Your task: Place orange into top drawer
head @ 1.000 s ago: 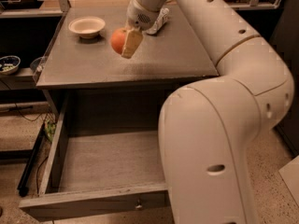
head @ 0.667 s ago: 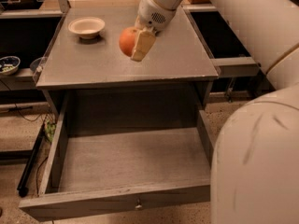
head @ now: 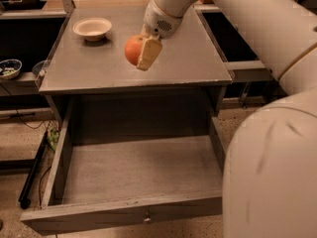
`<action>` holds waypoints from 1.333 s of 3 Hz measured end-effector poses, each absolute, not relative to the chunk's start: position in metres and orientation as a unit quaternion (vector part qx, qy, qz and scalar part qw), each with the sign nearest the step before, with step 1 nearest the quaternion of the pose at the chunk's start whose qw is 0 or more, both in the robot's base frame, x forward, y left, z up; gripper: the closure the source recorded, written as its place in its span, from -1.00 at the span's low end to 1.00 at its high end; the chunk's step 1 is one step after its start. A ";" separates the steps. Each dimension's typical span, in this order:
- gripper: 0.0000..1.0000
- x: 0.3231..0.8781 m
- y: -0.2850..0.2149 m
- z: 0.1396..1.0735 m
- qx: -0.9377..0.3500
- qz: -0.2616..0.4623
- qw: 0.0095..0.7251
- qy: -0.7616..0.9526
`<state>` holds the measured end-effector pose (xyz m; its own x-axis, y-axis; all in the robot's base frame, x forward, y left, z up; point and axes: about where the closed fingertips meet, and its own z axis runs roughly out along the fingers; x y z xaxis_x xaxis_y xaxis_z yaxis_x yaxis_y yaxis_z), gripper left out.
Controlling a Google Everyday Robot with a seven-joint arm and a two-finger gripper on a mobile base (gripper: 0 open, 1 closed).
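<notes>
Orange (head: 132, 50) aloft toward the middle of the front edge of the tabletop (head: 193, 58), pinched tight in the gripper (head: 139, 53) fingers: carry forward past that edge, lower well inside the open top drawer (head: 124, 215), then release gently.

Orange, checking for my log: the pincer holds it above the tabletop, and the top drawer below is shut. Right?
No: the camera view shows the top drawer pulled open. The pincer does hold the orange above the tabletop.
</notes>
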<state>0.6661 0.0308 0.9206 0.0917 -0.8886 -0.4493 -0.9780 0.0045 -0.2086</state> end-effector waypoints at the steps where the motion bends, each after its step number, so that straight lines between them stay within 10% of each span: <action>1: 1.00 0.648 0.023 0.915 -0.694 0.094 0.228 0.676; 4: 1.00 0.575 0.003 0.882 -0.677 0.093 0.225 0.694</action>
<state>0.5746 0.0028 0.8819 0.0184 -0.8985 -0.4386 -0.9824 0.0654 -0.1751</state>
